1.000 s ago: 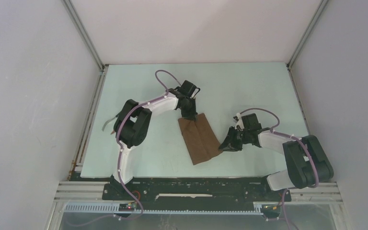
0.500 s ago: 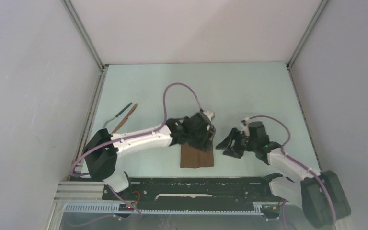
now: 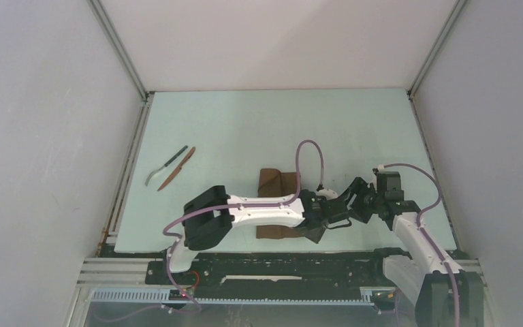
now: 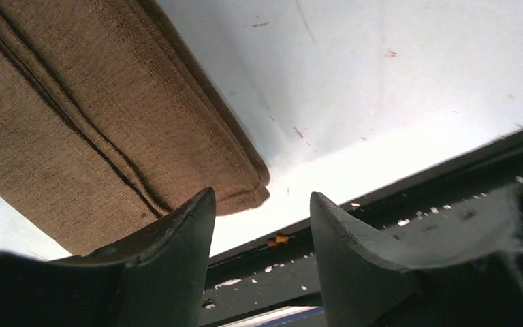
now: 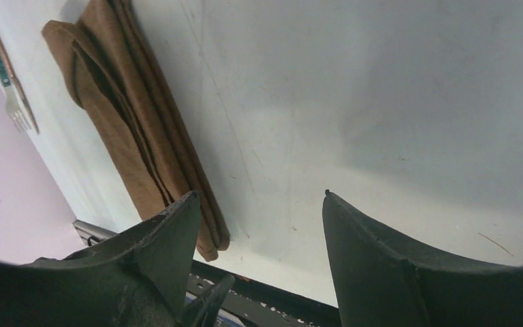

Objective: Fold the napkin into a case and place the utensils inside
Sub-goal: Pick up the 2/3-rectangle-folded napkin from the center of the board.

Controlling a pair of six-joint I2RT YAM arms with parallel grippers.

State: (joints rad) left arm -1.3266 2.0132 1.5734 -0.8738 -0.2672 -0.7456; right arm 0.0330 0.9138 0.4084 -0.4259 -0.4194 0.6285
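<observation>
Folded cloth at lower centre, both grippers off its right side, empty.

At centre-left of the overhead view, the silver-tined fork with a dark handle [image 3: 163,167] and the thin reddish-brown knife-shaped piece [image 3: 177,169] lie side by side on the pale green table [image 3: 245,122], well apart from the dark brown folded cloth napkin [image 3: 277,182]. The left gripper [image 4: 260,194] sits at the cloth's near right corner, jaws about half open and holding nothing. Further right, the right gripper [image 5: 259,193] gapes wider over bare table, the cloth just off to its left.
</observation>
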